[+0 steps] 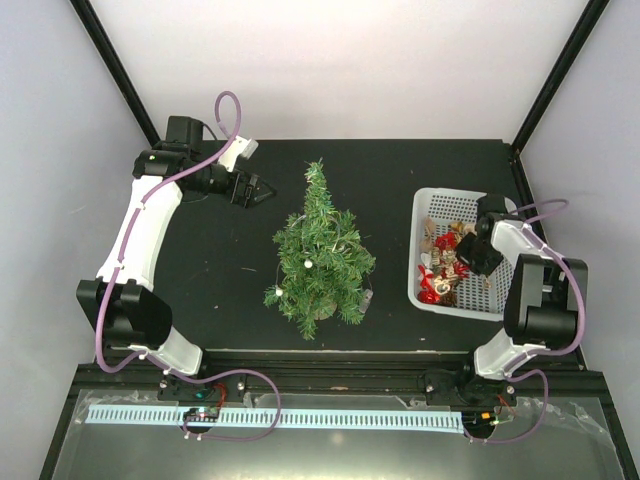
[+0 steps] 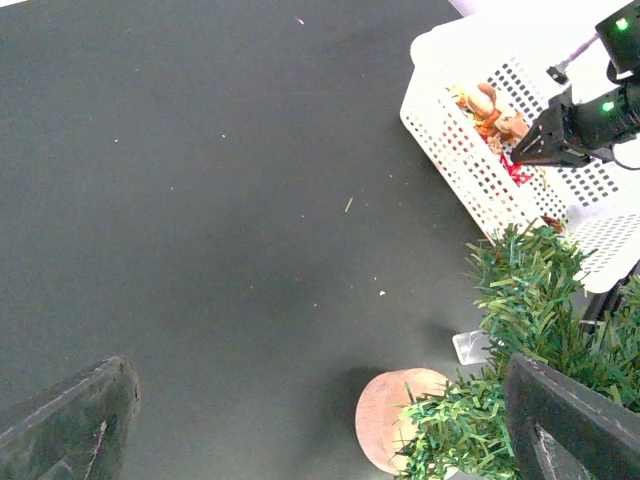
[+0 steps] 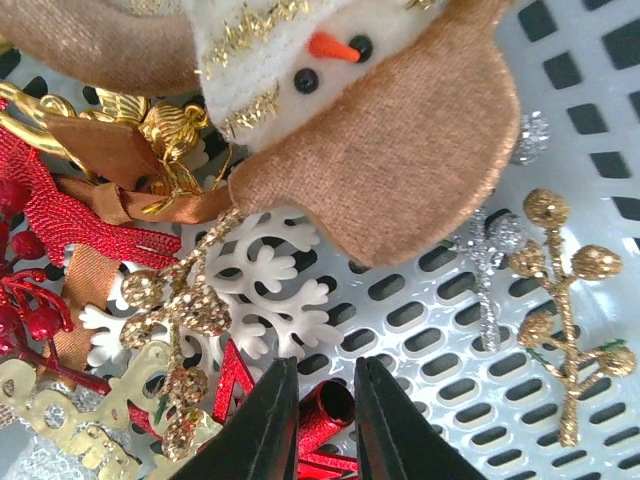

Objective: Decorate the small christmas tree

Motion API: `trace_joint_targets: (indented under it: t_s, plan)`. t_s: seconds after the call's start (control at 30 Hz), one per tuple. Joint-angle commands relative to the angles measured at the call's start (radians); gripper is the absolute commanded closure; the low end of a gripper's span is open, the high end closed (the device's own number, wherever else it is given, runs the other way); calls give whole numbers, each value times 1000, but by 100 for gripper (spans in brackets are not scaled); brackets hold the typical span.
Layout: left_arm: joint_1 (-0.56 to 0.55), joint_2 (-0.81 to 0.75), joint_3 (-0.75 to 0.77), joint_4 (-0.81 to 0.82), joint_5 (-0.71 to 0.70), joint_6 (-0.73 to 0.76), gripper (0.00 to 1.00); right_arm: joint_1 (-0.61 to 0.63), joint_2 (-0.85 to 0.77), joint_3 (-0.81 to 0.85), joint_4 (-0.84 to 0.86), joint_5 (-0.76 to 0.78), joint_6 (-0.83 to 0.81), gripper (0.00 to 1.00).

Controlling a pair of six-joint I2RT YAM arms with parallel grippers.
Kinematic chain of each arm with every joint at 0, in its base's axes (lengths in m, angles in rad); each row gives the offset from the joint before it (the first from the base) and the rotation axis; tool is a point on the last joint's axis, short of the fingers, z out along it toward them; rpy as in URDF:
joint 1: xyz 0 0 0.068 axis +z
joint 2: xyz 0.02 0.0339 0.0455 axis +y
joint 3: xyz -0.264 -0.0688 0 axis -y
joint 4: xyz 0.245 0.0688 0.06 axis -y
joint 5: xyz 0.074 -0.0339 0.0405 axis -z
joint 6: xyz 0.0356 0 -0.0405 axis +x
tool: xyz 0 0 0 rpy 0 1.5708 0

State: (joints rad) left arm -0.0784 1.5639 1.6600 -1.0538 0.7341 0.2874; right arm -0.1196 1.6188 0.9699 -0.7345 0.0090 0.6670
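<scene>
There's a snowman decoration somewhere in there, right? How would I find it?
Right of the small christmas tree stands a white basket of ornaments. The snowman lies in it: the only one with a white face, black dot eyes and an orange carrot nose, wrapped in tan cloth.

Left tool (image 1: 262, 188) gapes wide; right tool (image 3: 325, 368), angled down, pinches red ornament (image 3: 335, 403).

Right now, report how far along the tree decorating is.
Done: almost nothing. The small christmas tree shows only a few pale specks, no clear ornaments. In hand: the right gripper, down in the white basket, has its jaws pinched on a red ornament, not yet lifted. The left gripper hangs open beside the tree. To do: the snowman, white snowflake and gold sprig lie in the basket, unhung.
</scene>
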Motion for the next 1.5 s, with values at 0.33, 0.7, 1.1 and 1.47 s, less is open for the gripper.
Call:
trace_joint_targets:
  t_s: [0.33, 0.7, 1.1, 1.47]
  plan:
    - [5, -21, 42, -6, 15, 13, 1, -5, -173, 171, -180, 170, -47, 83]
    - [6, -54, 49, -34, -5, 47, 1, -4, -273, 134, -224, 149, -29, 82]
    - [6, -116, -43, 36, 1, 35, 1, -4, -66, 131, -187, 32, 89, 70]
    - [5, -115, -49, 44, 3, 44, 1, -7, 16, 103, -137, 81, 160, 70]
